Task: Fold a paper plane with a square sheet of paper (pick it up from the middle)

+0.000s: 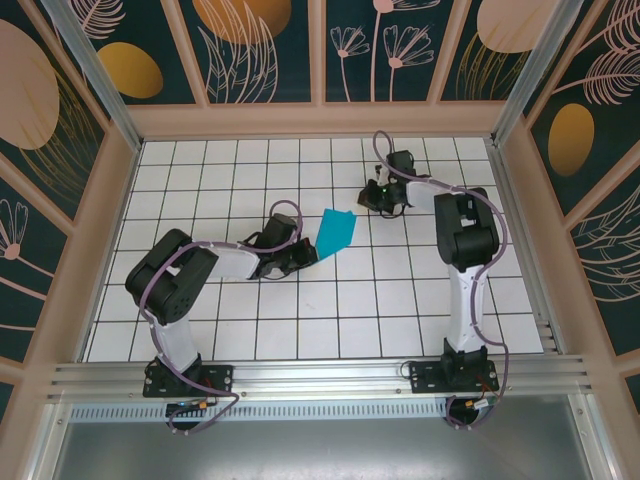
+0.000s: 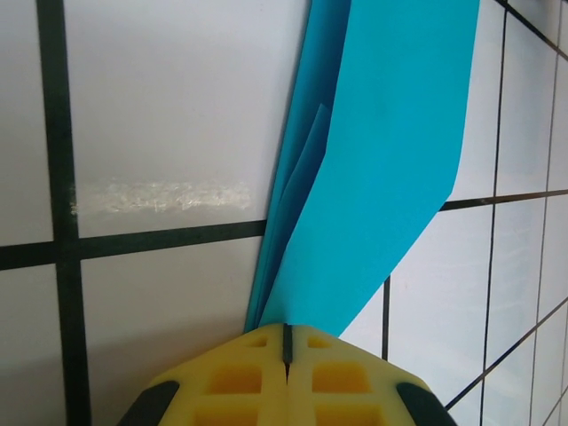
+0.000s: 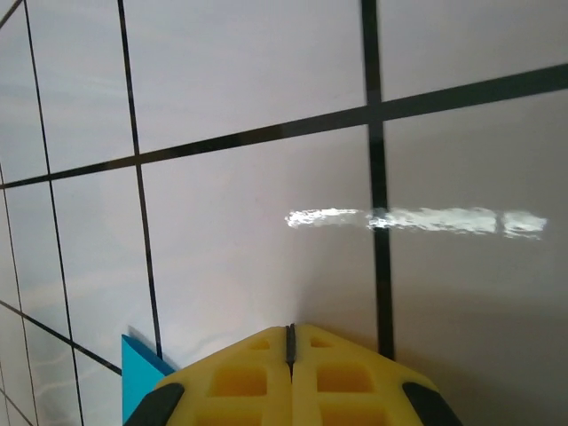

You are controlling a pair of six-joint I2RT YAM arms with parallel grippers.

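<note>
- Square sheet of paper [image 1: 336, 230], already folded into a layered, angular shape, sits close to the middle of the worktop [image 1: 200, 200]. It is at about 1 o'clock from the left fingers [image 2: 235, 382].
- Those left fingers are pressed together on the paper's narrow lower end, which runs straight into the seam between them.
- The right fingers [image 3: 240, 382] are together with nothing between them. They hang over bare tile at about 2 o'clock from the paper, with just a teal corner poking in beside them.
- Risk: the pinch takes only a small tip of thin paper, so a quick swing could pull it free or tear it there.
- Risk: the layers fan apart above the grip, and a careless press could set a crooked crease or let the fold spring open.
- Risk: the right fingers must part before they can help, and coming in closed they would likely shove the sheet aside.
- The paper is plain teal-blue, matte and smooth, with crisp straight edges and one sharp inner flap.
- The finger pads are yellow and rubbery-looking, with a waffle pattern of square recesses.
- The worktop is glossy white with black grid lines and carries a streak of glare, so I'd guess it is slippery under paper.
</note>
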